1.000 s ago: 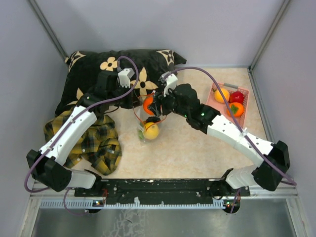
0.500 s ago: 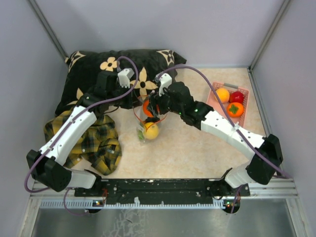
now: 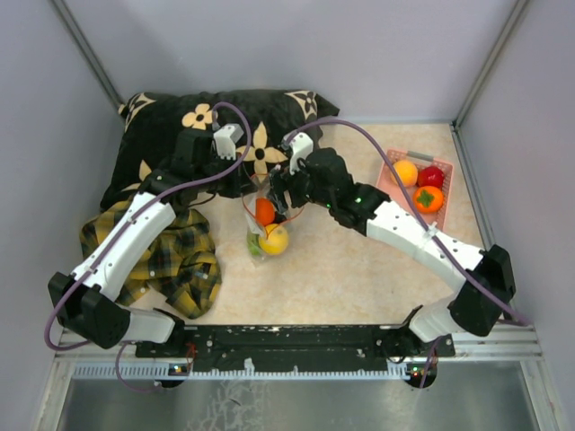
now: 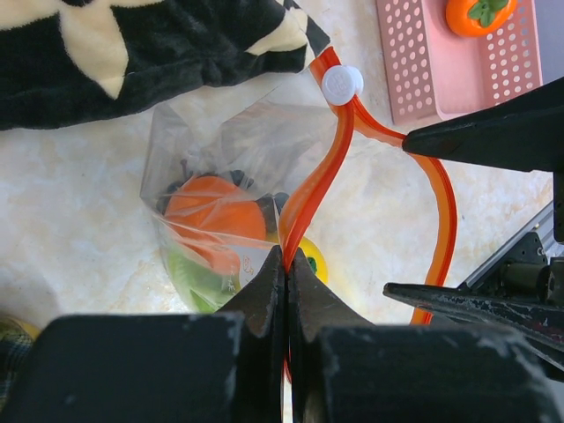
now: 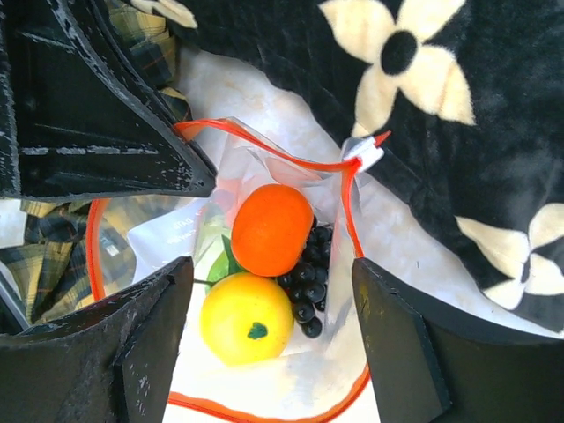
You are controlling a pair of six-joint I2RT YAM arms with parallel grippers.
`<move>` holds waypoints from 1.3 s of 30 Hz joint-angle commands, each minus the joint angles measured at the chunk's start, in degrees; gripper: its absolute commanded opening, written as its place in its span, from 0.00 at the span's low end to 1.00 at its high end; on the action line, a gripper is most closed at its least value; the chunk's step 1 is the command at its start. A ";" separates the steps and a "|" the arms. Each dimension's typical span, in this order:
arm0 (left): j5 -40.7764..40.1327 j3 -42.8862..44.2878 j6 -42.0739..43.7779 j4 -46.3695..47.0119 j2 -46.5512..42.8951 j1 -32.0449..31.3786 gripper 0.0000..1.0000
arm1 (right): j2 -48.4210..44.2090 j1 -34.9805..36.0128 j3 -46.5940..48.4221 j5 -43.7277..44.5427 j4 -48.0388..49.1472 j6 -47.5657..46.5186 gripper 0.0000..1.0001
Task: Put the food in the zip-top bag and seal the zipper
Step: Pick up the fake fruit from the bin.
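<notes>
L gripper (image 4: 286, 257) pinched on thin red-orange zipper (image 4: 330, 167); R gripper (image 5: 269, 264) wide, empty, over crinkly clear zip-top bag (image 5: 249, 163), round orange (image 5: 271, 227) inside.

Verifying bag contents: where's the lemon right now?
Top view, centre of the table: the lemon sits inside the zip-top bag, beside the orange and grape bunch, just right of the plaid cloth.

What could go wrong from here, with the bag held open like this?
The left gripper pinches only the thin zipper of the zip-top bag; a slip could collapse the mouth and spill the lemon.
The right gripper has open jaws straddling the mouth and may snag the zipper when pulling out.
Three fruits sit in the pink basket; the bag looks crowded, so sealing may fail.
</notes>
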 commanded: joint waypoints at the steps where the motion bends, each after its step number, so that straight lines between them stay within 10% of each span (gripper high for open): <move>1: 0.77 -0.29 -0.07 2.21 -1.76 0.49 0.00 | -4.30 0.46 3.82 4.28 -1.55 -1.81 0.74; 16: 1.32 -0.20 -0.03 2.21 -1.33 0.67 0.00 | -14.28 -12.55 -2.70 18.51 -14.67 3.45 0.82; 39: 0.52 -0.29 0.26 2.23 -1.07 0.77 0.00 | 0.45 -53.13 -9.99 7.29 -2.47 8.08 0.93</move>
